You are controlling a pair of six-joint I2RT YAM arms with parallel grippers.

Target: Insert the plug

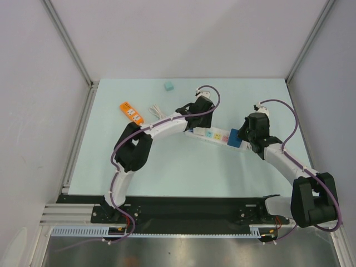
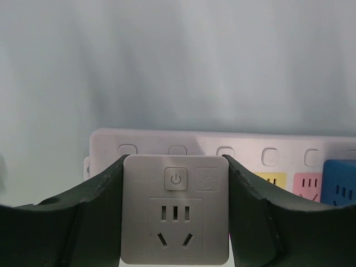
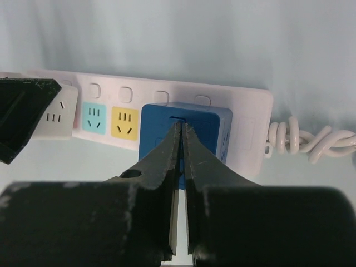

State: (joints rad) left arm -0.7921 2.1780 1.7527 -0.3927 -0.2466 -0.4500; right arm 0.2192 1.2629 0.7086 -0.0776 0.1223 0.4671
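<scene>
A white power strip [image 1: 207, 135] lies mid-table with cyan, yellow and pink sockets in it. My left gripper [image 1: 194, 118] is shut on a white square adapter plug [image 2: 175, 222], which sits at the strip's left end [image 2: 167, 142]. My right gripper [image 1: 246, 135] is shut and empty, its tips [image 3: 182, 125] resting on top of a blue cube plug [image 3: 208, 130] that sits on the strip [image 3: 250, 119] near its cable end. The blue plug also shows in the top view [image 1: 235, 138] and at the right edge of the left wrist view [image 2: 340, 186].
An orange block [image 1: 132, 112], a loose white cable [image 1: 156, 110] and a teal cube [image 1: 168, 86] lie at the back left. The strip's coiled white cord [image 3: 311, 139] lies at its right end. Grey walls enclose the table on three sides.
</scene>
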